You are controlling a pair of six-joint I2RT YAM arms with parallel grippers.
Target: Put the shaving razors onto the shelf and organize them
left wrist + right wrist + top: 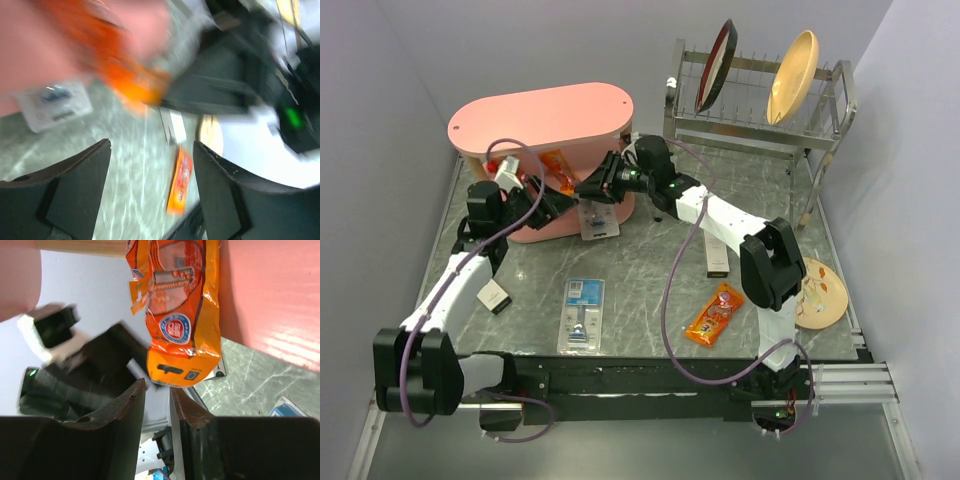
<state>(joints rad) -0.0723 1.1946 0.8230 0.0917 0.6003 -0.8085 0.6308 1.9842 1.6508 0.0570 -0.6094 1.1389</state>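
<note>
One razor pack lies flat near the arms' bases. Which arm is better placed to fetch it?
Left, probably: the left gripper is open and empty, and the razor pack lies left of centre. The right gripper reaches across to the shelf.

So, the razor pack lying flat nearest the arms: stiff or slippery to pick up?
Probably fairly stiff: the razor pack looks like a clear moulded blister with a card top. Likely light, and apt to slide on the smooth table if pushed. Lying flat, its edges may be hard to catch.
</note>
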